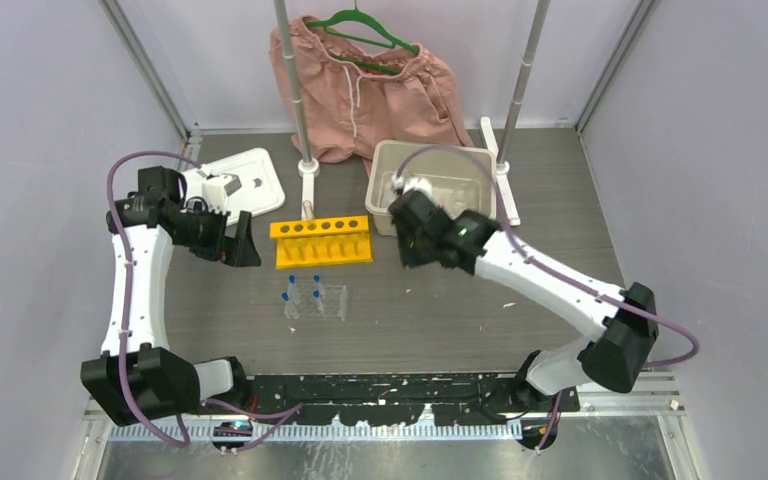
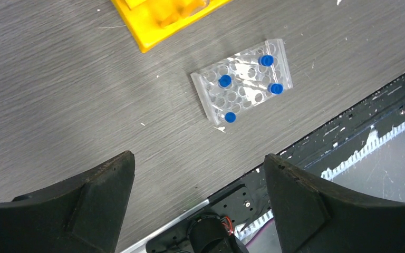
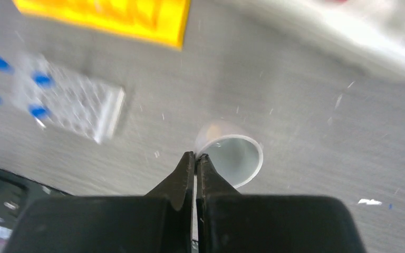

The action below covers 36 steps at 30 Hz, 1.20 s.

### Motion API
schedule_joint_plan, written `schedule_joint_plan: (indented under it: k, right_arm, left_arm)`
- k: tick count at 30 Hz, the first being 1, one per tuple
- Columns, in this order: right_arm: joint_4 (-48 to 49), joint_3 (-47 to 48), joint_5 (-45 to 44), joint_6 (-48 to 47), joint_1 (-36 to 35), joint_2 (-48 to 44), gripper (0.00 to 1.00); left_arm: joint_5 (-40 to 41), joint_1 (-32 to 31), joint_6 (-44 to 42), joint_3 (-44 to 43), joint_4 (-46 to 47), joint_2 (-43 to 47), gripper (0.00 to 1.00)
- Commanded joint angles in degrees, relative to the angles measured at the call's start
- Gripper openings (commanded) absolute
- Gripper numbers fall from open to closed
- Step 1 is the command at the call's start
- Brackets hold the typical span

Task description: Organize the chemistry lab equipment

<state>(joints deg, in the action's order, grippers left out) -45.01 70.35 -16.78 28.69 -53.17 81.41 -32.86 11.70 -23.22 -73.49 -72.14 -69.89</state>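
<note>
Four capped tubes (image 2: pixel 225 80) sit in your clear rack (image 2: pixel 206 89), yellow rack (image 1: pixel 322 243) holds one clear tube; right fingers (image 3: pixel 182 179) pinch a beaker (image 3: pixel 237 158) rim (early days, imo), left fingers (image 2: pixel 105 184) spread, empty.

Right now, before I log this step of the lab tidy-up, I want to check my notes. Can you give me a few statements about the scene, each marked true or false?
1. The left claw is open with nothing between its fingers. True.
2. The right claw is spread wide over the yellow rack. False: it is shut, and its tips appear to pinch the rim of a small clear beaker.
3. Four blue-capped tubes stand in the clear grid rack. True.
4. The yellow rack is full of tubes. False: in the top view it holds only one.
5. The pink shorts lie folded on the table. False: they hang from a green hanger at the back.
</note>
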Motion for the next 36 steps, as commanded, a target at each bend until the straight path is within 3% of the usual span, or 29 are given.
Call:
schedule_joint_plan:
  k: [1,8,17,23,32,36]
  right_arm:
    - [-4.9,13.3,3.6,-4.2,10.0,-2.6,0.01]
    - [-5.9,28.0,7.3,-8.1,18.9,11.4,0.01]
    - [-6.5,40.2,13.5,-7.9,22.7,32.4,0.01]
    - [-5.2,39.1,14.4,-7.8,22.7,37.9,0.01]
    - [-6.5,34.4,19.3,-8.2,22.9,38.8,0.01]
    - [-8.3,31.3,20.5,-8.4,22.9,36.1,0.01]
  left_arm:
    - [1.8,1.0,2.6,-1.4,3.0,-1.6,0.94]
    - [6.7,1.9,4.5,-1.1,6.1,-2.4,1.00]
    - [8.8,8.6,7.3,-1.8,12.8,-9.9,0.97]
    - [11.6,10.5,10.6,-1.7,18.9,-16.3,0.81]
    - [15.1,10.4,13.3,-2.4,26.7,-22.7,0.70]
    - [13.0,10.1,9.9,-2.4,27.4,-25.3,0.68]
